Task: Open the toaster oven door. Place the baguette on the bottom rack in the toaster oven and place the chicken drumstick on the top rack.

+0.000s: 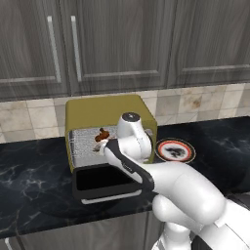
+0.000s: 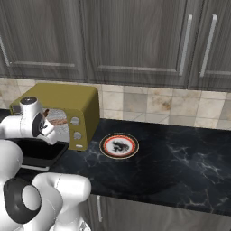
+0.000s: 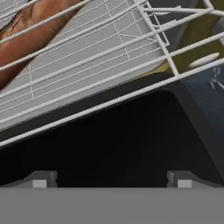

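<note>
White arm [image 1: 146, 171] reaches to the oven [image 1: 105, 114] mouth — gripper [image 3: 111, 177] spread wide, empty, over the dropped door [image 1: 105, 180]. Inside, a brown piece of food [image 3: 33, 28] lies among the wire racks [image 3: 100, 52]; which rack — unclear.

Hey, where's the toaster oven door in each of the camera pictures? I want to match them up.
Left base view: the toaster oven door lies folded down, left of centre, below the oven's mouth.
Right base view: near the left edge, below mid-height.
Hand view: its dark glass spans the lower half.
Shared landmark: the yellow toaster oven body, right behind the door.
</note>
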Tool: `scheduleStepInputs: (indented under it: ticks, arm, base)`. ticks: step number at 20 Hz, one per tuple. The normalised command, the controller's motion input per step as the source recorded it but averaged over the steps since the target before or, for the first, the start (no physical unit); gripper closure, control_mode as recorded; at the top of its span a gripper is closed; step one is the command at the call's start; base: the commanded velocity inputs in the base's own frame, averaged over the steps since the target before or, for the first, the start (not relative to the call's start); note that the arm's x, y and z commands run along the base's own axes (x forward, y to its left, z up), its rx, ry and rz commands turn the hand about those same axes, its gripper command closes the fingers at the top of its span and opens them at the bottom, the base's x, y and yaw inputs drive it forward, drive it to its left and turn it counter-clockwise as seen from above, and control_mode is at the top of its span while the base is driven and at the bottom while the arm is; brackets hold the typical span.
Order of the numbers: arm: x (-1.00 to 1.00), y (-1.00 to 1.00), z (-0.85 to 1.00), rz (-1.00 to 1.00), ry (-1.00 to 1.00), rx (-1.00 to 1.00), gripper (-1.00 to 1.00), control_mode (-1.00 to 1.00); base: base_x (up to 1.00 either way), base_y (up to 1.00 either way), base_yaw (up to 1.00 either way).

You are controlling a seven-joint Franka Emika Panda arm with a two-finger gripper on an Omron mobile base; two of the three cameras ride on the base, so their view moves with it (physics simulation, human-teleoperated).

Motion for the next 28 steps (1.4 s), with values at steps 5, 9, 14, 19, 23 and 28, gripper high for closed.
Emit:
scheduleStepInputs:
  ticks: [5,9,14,19,23,28]
  arm:
    - [0.25,-0.04,0.02,-0.1,0.02,0.0,-1.0,-1.0]
    - [0.27,-0.03,0.01,-0.07,0.04,0.0,-1.0,-1.0]
    - [0.23,-0.02,0.0,-0.04,0.05,0.0,-1.0,-1.0]
    - [0.15,-0.01,0.03,0.0,0.01,0.0,-1.0,-1.0]
    - [0.05,0.02,0.0,0.0,0.0,0.0,-1.0,-1.0]
    - [0.0,0.04,0.0,0.0,0.0,0.0,-1.0,-1.0]
  base:
    - [0.0,0.0,0.0]
    - [0.0,0.0,0.0]
    - [0.0,0.0,0.0]
    - [0.0,0.0,0.0]
    - [0.0,0.0,0.0]
    - [0.0,0.0,0.0]
